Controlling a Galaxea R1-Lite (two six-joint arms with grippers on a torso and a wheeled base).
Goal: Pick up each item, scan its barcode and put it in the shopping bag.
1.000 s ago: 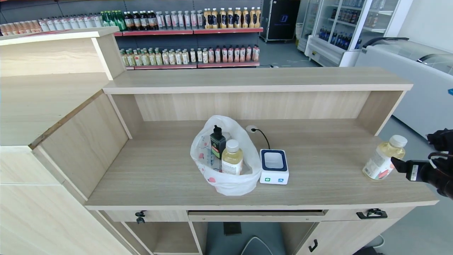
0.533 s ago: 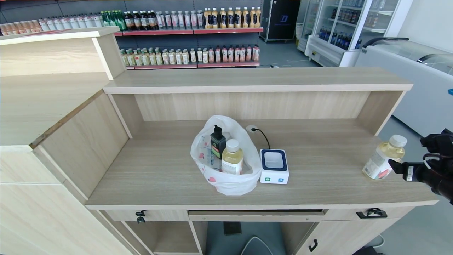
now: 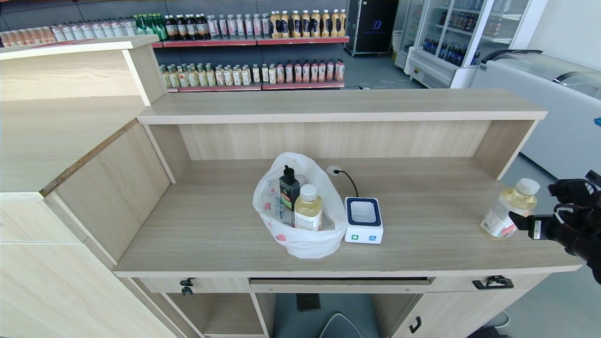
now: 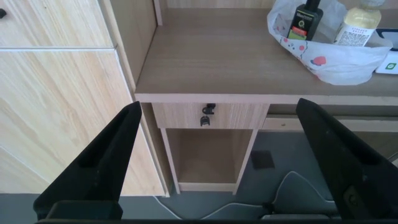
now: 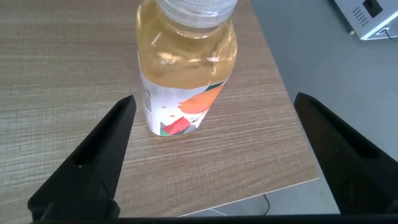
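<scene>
1. Since the earlier frames, the right tool (image 3: 535, 204) is brought closer to the juice bottle (image 3: 508, 209) from beyond the bench's (image 3: 446, 225) right edge; the bottle itself is not shifted.
2. Its fingers are held apart. The bottle stands upright just ahead of the gap, near the front right corner, and is not yet clamped.
3. The left tool (image 4: 217, 106) is held wide apart off the front left corner, with nothing in it.
4. A dark bottle (image 3: 288, 190) and a pale yellow bottle (image 3: 308, 209) are already stood in the shopping bag (image 3: 300, 246) at mid-bench, just beside the scanner (image 3: 363, 220). One bottle is judged left to be grasped, scanned and bagged.
5. A white label with orange and red artwork is seen on the juice bottle; its print cannot be read.
</scene>
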